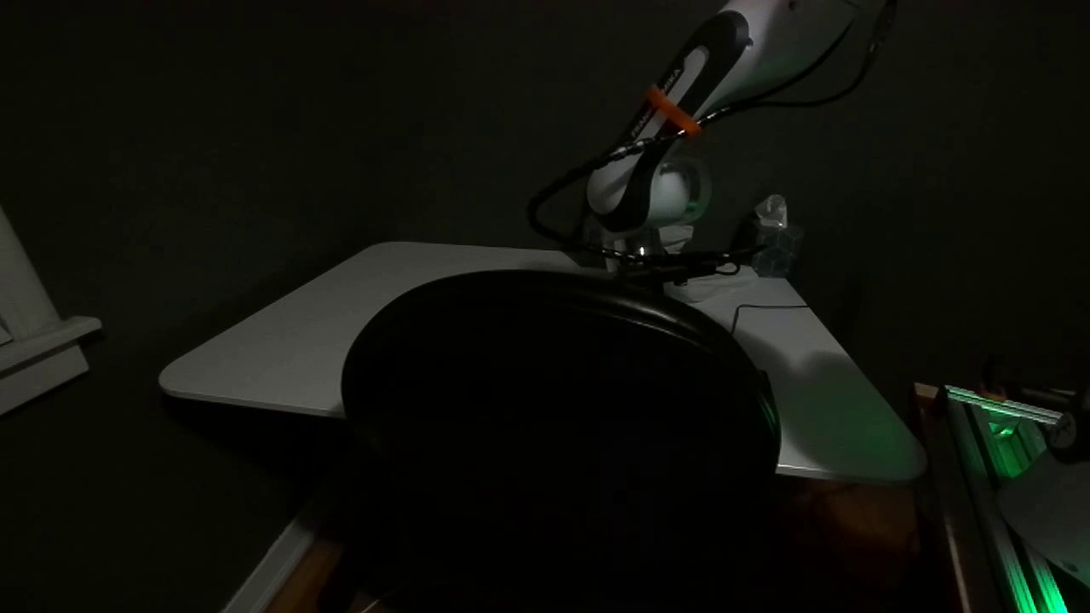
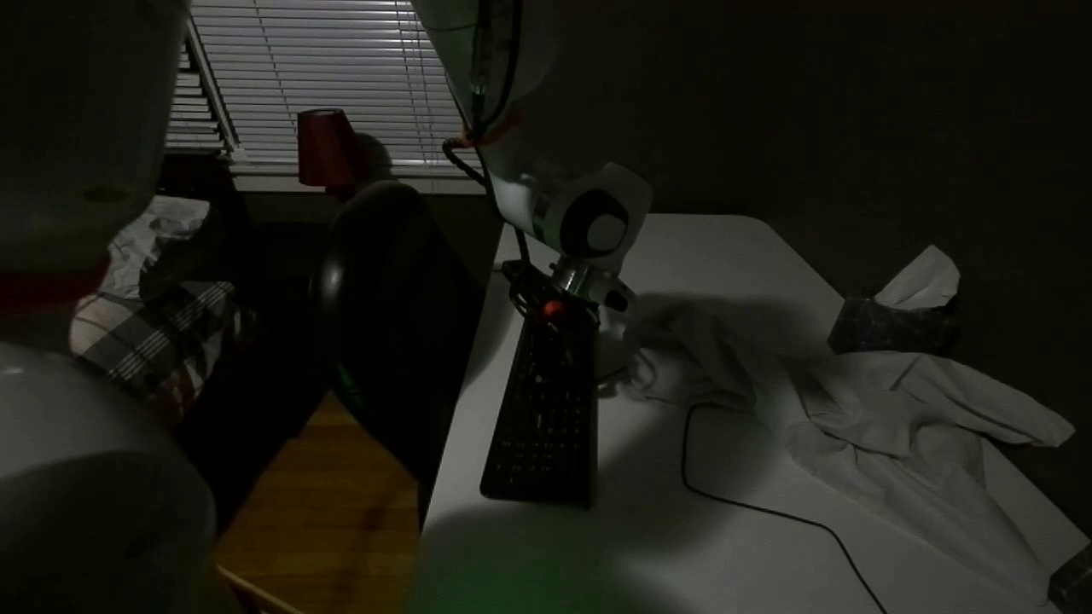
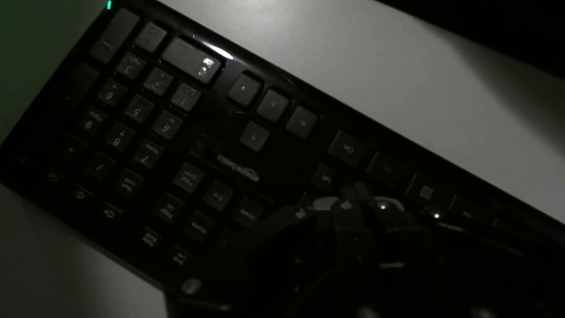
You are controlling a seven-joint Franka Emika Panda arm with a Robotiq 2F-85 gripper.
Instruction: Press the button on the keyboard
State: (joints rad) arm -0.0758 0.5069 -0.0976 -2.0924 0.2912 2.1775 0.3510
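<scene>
"Wrist view: where does the keyboard point(image 3: 229, 167) lie?"

"Slantwise on the white table point(image 3: 410, 92), its number pad point(image 3: 139, 108) to the upper left."

"And the gripper point(image 3: 354, 193)?"

"Closed. Its fingers point(image 3: 346, 206) stand side by side near the Ctrl key point(image 3: 347, 149); whether they touch the keyboard, I cannot tell."

"And in an exterior view?"

"The keyboard runs lengthwise along the table's left edge, beside a dark chair point(image 2: 384, 315), with the gripper over the keyboard's far end. Over by the right edge is a tissue box point(image 2: 896, 326), a crumpled white cloth point(image 2: 887, 418) just beside it. A thin cable point(image 2: 759, 510) curves away from the cloth across the table."

"How does the chair stand in an exterior view?"

"The chair back point(image 1: 553, 392) covers the middle of the near edge, with both near corners showing either side. Beyond it the arm point(image 1: 771, 47) slants down, an orange band point(image 1: 673, 111) around it, and the tissue box stands by the far right corner."
</scene>
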